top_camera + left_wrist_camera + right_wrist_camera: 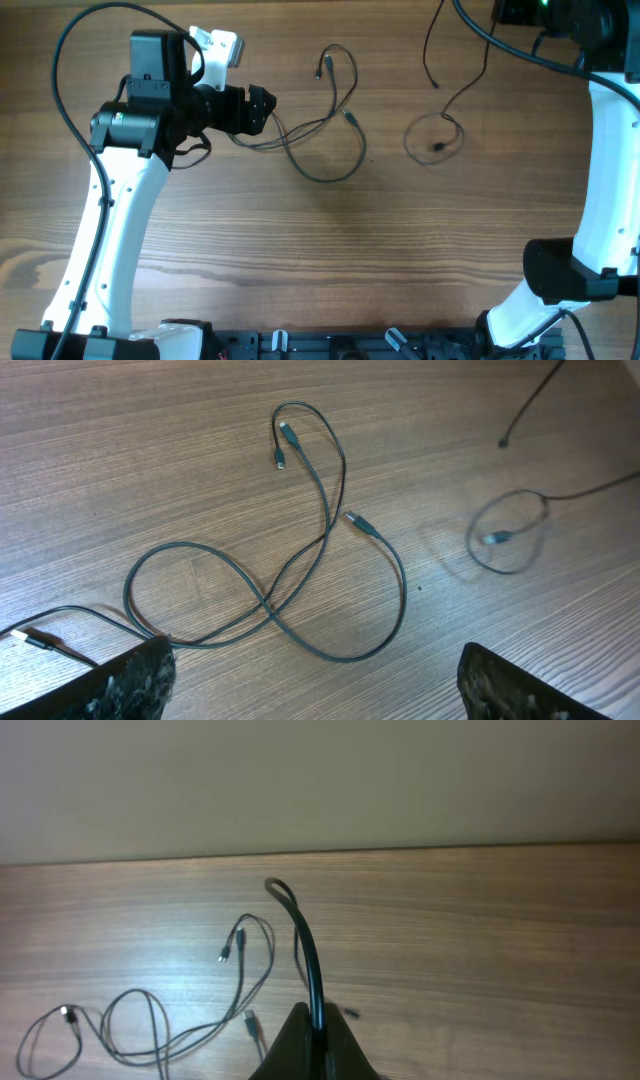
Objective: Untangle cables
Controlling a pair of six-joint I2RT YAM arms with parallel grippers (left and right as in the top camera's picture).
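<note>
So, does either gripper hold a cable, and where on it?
The right gripper pinches one cable, seemingly mid-length, not at a plug. The left gripper is open and holds nothing.

cables (268, 603) black; table (400, 260) brown wood grain; arms (125, 225) white, black joints; wall (320, 780) beige.

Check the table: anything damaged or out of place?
Nothing looks damaged. The thin black cables cross each other mid-table, tangled; a separate thin black cable is pinched in the shut right gripper.

Place: robotics lab bench.
Rig: white left arm (120, 225), right arm (608, 170) at desk (330, 265) edge.
Backdrop: bare beige wall (320, 780).
</note>
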